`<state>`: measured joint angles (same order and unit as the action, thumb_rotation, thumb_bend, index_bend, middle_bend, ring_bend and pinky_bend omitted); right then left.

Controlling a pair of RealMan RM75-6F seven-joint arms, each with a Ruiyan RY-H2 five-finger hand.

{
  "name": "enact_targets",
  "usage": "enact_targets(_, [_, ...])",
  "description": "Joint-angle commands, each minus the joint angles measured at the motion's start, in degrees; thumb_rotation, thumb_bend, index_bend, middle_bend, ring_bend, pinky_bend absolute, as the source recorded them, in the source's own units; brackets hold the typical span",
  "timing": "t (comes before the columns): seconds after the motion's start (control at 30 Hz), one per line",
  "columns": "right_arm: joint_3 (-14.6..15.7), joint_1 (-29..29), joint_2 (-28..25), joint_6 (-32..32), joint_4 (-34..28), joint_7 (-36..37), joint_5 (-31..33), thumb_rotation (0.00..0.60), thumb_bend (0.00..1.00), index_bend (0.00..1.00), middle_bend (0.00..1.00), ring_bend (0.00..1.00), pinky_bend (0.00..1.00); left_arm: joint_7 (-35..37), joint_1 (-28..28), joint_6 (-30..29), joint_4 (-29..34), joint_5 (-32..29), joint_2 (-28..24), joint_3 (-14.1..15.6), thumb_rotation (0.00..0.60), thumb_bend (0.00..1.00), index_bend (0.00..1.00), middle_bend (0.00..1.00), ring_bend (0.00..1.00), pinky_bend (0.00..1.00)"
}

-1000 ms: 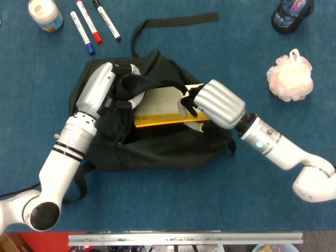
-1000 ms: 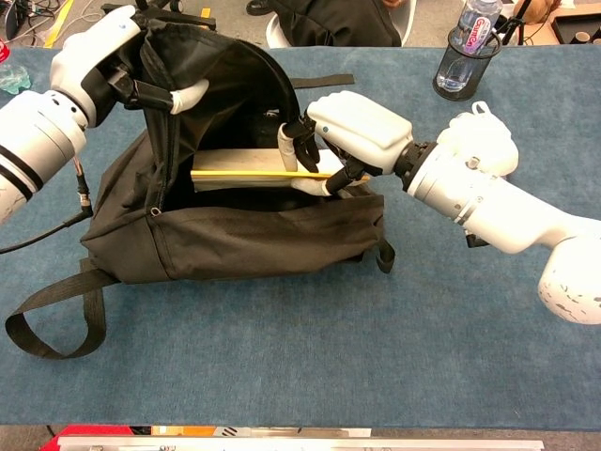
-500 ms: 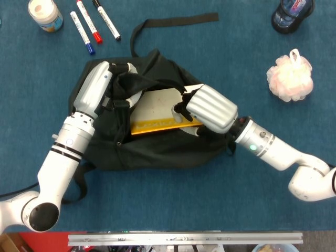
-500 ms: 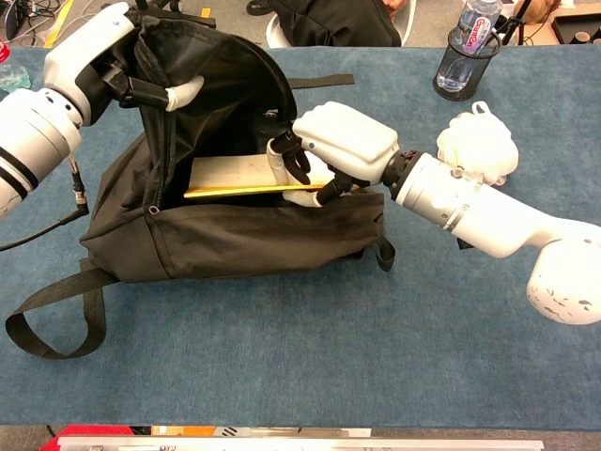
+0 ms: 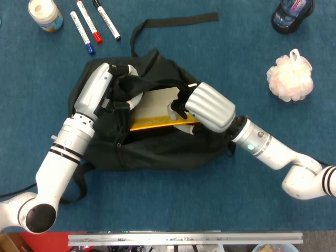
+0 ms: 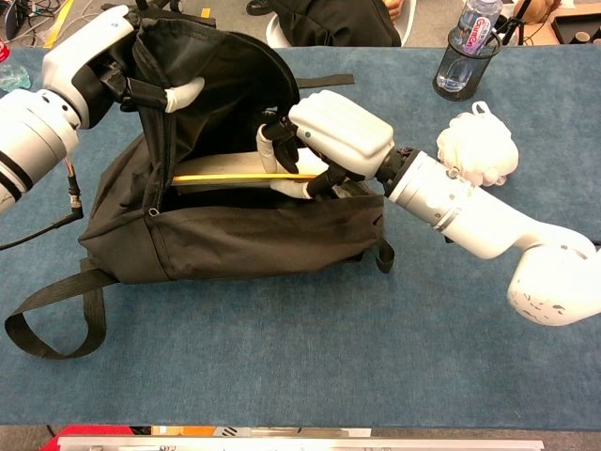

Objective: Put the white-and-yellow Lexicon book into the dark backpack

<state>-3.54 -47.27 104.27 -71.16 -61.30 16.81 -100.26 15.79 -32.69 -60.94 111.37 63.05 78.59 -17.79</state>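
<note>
Dark backpack [image 5: 157, 147] lay on the blue table [image 5: 210, 210], mouth facing up and right. Left hand [image 5: 113, 86] gripped the upper flap [image 6: 225, 85] and held it lifted, fingers curled around the fabric edge. Right hand [image 5: 202, 107] pinched the white-and-yellow Lexicon book [image 5: 155, 110] at its right end, thumb under, fingers on top. Book sat flat, partly inside the opening, yellow spine edge toward the lower lip of the bag; its left end was under the raised flap.

Room: opening was wide between the flap and the lower lip [image 6: 272, 202], dark space left of the book. Right of the bag the table was open up to a pink bath pouf [image 5: 290, 76], well apart. Three markers [image 5: 94, 21] and a jar [image 5: 44, 13] lay beyond the bag's far-left corner; a strap [image 5: 173, 22] ran out along the far side.

Chest view showed the gap under the flap and the book's thin yellow edge [image 6: 235, 176] inside it, plus a bottle in a holder [image 6: 467, 52]. Head view showed the book's white cover and how far it overlapped the bag.
</note>
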Motion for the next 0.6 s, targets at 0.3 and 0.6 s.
enact_targets(0.3, [0.34, -1.31, 2.31, 0.08, 3.45, 2.35, 0.02, 0.600, 0.44, 0.84, 0.74, 0.59, 0.72, 1.63, -0.11, 1.02, 0.12, -0.33, -0.80, -0.23, 0.600, 0.61, 0.32, 0.51, 0.69, 0.99])
enact_targets(0.6, [1.46, -2.05, -0.24, 4.22, 0.71, 1.54, 1.39, 0.600, 0.40, 0.63, 0.59, 0.42, 0.55, 2.07, 0.03, 1.09, 0.02, -0.40, -1.40, -0.24, 0.600, 0.60, 0.28, 0.48, 0.62, 0.94])
